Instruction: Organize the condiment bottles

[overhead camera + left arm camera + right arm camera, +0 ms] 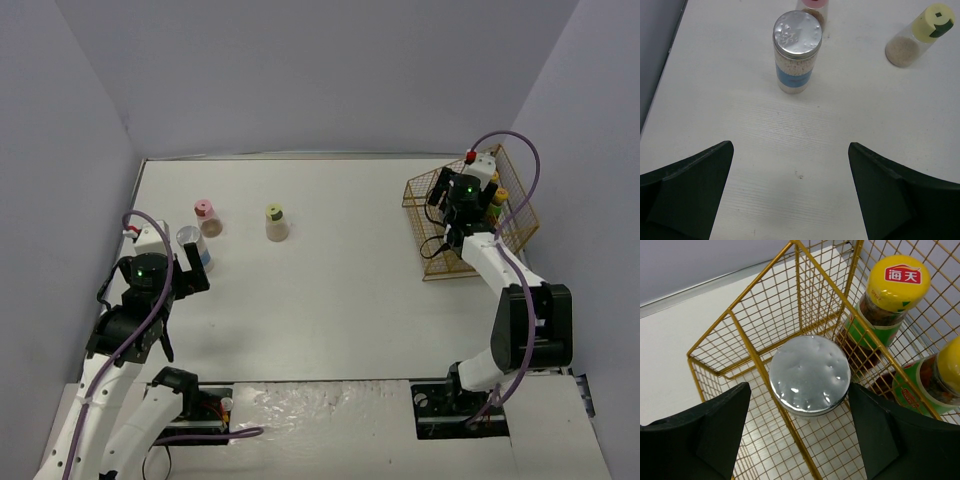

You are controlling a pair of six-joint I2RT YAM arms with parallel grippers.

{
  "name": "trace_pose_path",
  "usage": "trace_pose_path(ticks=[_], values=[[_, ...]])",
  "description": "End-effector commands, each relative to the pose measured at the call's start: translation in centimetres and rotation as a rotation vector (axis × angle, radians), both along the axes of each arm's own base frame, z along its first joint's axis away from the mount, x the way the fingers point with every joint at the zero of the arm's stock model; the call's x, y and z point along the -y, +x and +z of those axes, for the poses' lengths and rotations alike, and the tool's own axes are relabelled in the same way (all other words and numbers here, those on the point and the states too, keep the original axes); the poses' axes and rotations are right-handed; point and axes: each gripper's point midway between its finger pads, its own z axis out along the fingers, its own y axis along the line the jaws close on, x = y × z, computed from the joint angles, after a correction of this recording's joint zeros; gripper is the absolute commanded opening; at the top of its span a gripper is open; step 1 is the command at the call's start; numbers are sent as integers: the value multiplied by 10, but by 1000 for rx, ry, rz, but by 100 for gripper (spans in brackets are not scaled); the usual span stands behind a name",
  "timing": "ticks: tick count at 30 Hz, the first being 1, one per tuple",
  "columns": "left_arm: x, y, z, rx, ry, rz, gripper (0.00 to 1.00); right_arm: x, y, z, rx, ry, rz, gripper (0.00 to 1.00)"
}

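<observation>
Silver-lidded jar (810,375) stands upright in gold wire basket (740,325), far right of the top view. Upper yellow-capped bottle (892,295) and lower yellow-capped bottle (940,380) share the basket. Right gripper (799,387) straddles the jar, jaws apart, gap showing on the jar's left. Second silver-lidded jar (796,47), pink-capped shaker (812,6) and yellow-green-capped shaker (920,35) sit on the desk (340,290), left half. Left gripper (791,147) spread wide, holding nothing, just below the second jar in frame.
</observation>
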Motion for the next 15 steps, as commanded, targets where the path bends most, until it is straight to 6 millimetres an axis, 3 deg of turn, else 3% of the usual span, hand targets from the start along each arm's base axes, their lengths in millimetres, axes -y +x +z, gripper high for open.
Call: trace_pose_path(ticks=[1,11,15], values=[[1,9,8,32,-15,15,97,-11,0,64,143,45,42,78],[2,34,7,21,-83,119,97,-43,-49,160,259,119,221,100],[-3,54,5,-4,-65,193,97,-59,-69,175,297,152,309,100]])
